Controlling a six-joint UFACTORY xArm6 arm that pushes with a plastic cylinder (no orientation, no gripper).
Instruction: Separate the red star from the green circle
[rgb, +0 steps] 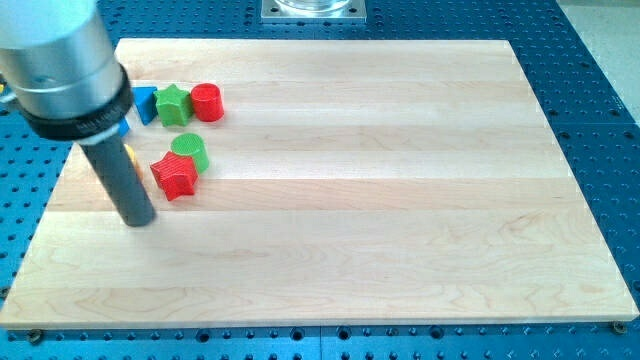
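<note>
The red star (174, 175) lies on the wooden board (380, 200) at the view's left. The green circle (190, 150) touches it at its upper right. My tip (138, 220) rests on the board just left of and below the red star, a short gap apart. The rod and the arm's grey end rise to the upper left and hide part of the board there.
Above the pair sit a green star (172, 103), a red circle (207, 101) to its right and a blue block (144, 100) to its left, partly hidden by the arm. A yellow block (130, 154) peeks out beside the rod. The board's left edge is close.
</note>
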